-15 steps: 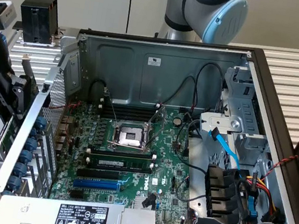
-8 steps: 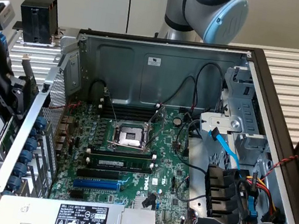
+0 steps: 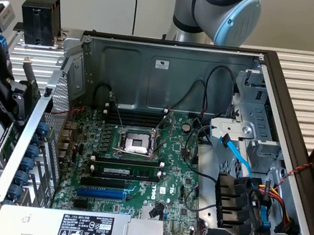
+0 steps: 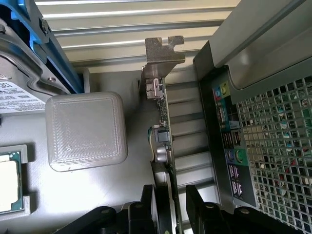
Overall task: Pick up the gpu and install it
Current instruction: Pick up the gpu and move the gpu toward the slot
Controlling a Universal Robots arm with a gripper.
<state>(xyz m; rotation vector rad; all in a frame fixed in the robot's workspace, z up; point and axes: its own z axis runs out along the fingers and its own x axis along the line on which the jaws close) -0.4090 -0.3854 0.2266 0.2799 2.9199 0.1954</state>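
The gpu is edge-on between the claw's two open black fingers (image 4: 146, 204), the card's metal bracket (image 4: 163, 51) pointing away, just outside the open computer case (image 3: 170, 71), at about nine o'clock from the motherboard (image 3: 136, 168).

Little legible. White label (image 3: 87, 231) on the power supply (image 3: 75, 227) at the case's near edge: rows of certification marks and fine print, too small to read. Small white sticker (image 3: 162, 64) on the case's back wall (image 3: 128, 70): unreadable. Partial white label (image 4: 15, 100) on a grey part, wrist view: print too faint to make out.
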